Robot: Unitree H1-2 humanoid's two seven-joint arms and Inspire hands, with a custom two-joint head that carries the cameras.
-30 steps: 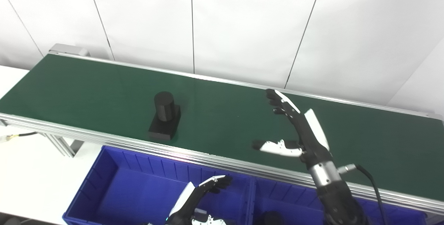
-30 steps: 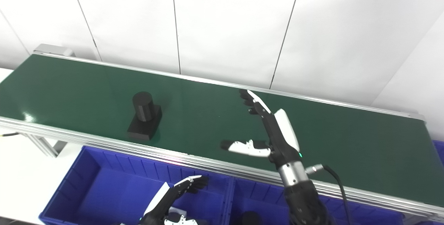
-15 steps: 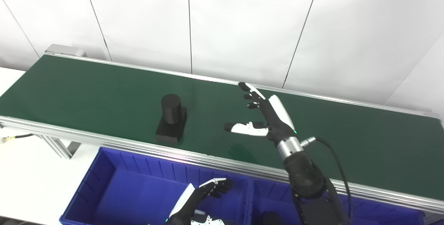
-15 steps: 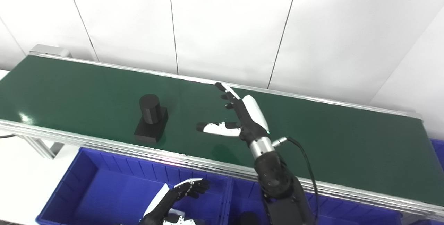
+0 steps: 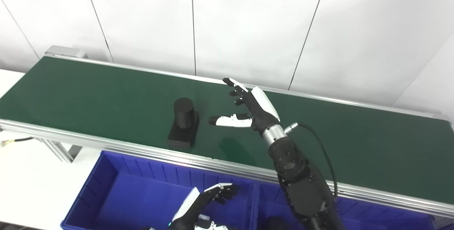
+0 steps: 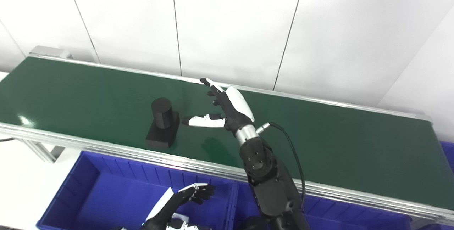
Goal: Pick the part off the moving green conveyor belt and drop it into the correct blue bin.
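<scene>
1. You are looking at a black part (image 5: 183, 122) sitting upright on the green conveyor belt (image 5: 88, 88), a short cylinder standing on a flat rectangular base, close to the belt's near rail.
2. Your right hand (image 5: 253, 107) is reaching out over the belt just to the right of the part, with its fingers (image 5: 236, 86) spread and pointing up and away from you toward the far rail.
3. The thumb (image 5: 227, 120) of that hand is stretching out sideways toward the part, its tip lying just beside the cylinder; it is not touching.
4. That hand is holding nothing, and the part is sitting free on the belt.
5. Your left hand (image 5: 209, 201) is hanging low over the left blue bin (image 5: 120, 187), fingers loosely curled and apart, also gripping nothing.
6. A second blue bin (image 5: 372, 216) is sitting to the right of the first, both just below the belt's near rail, and your right forearm is crossing over it.
7. A dark object (image 5: 275, 222) is showing at the bottom edge of that right bin, too cut off to identify.
</scene>
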